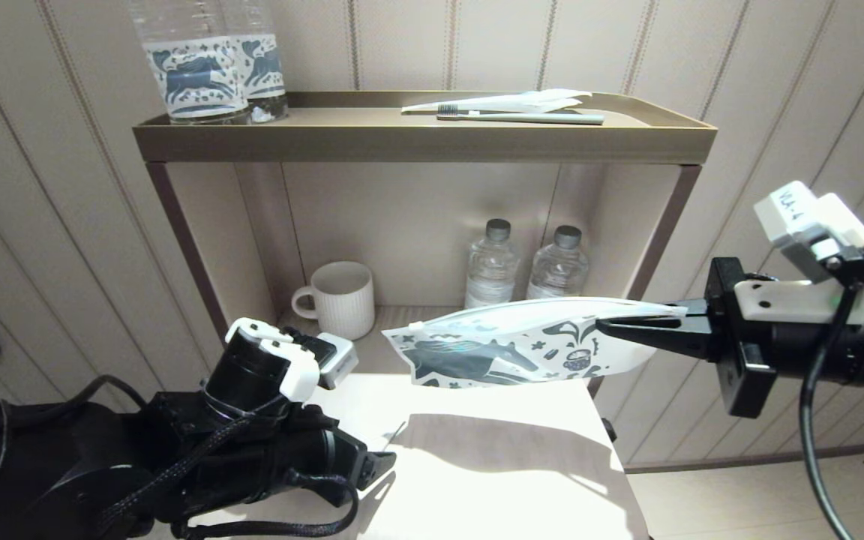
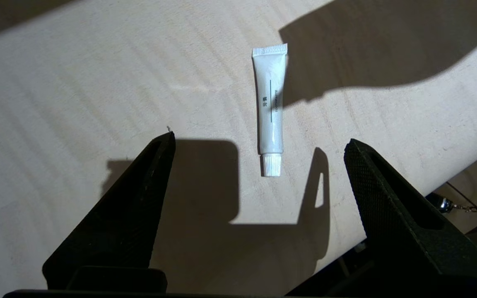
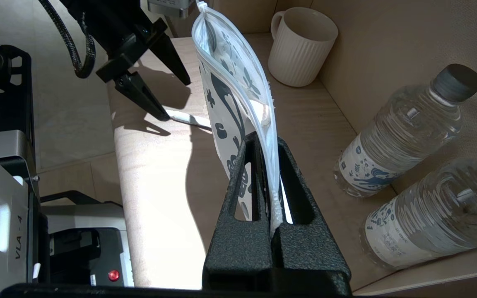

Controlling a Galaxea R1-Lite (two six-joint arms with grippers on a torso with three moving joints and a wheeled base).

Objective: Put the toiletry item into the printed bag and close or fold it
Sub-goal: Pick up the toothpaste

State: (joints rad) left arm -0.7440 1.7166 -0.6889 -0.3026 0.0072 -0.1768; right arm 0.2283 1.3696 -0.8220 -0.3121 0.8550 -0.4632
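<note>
The right gripper point(image 3: 269, 165) pinches the printed bag point(image 1: 507, 345) aloft, beside a mug point(image 1: 342, 298) and bottles point(image 1: 528, 262). Below the spread left gripper point(image 2: 259, 145), the toothpaste tube point(image 2: 270, 111) lies untouched on the table point(image 2: 77, 82), nothing between.

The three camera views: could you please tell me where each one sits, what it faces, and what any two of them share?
Head view: from the robot's head, looking forward and down at the shelf unit and table; both arms show, right gripper holding the printed bag.
Left wrist view: behind the left gripper, jaws open, looking down at the toothpaste tube.
Right wrist view: behind the right gripper, jaws shut on the bag, facing the mug and water bottles.
Shared: head and right wrist views both show bag, mug, bottles.
</note>
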